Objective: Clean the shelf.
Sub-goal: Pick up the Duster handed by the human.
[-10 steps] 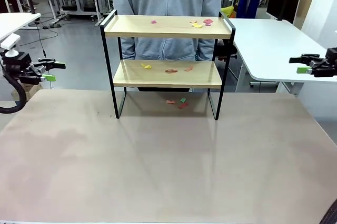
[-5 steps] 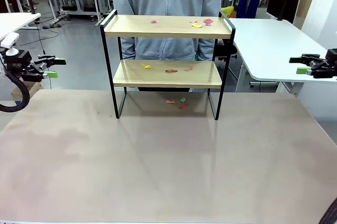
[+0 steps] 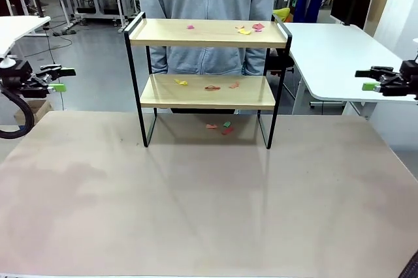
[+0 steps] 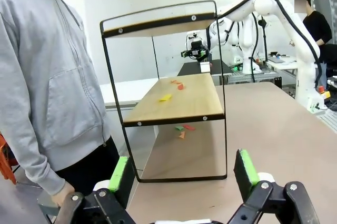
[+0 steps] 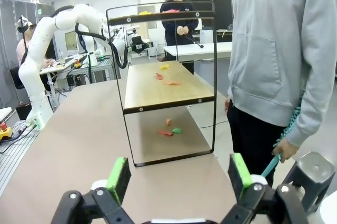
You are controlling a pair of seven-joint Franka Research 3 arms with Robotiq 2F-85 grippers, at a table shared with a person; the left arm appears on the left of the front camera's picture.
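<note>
Since a moment ago, the left end effector (image 3: 62, 79) has slid outward. From the front, the shelf (image 3: 208, 32) stands at the far middle of the tabletop (image 3: 196, 213), well apart from it and from the right end effector (image 3: 366, 79). Both are wide open and hold nothing. From the left wrist, little coloured scraps (image 4: 166, 98) lie on its wooden boards. From the right wrist, the shelf (image 5: 160, 90) stands ahead in its thin black frame.

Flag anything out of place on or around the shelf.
Small coloured scraps litter the two-tier wooden shelf with black metal frame: about five on the top board, three on the lower board, three on the beige table beneath it.
</note>
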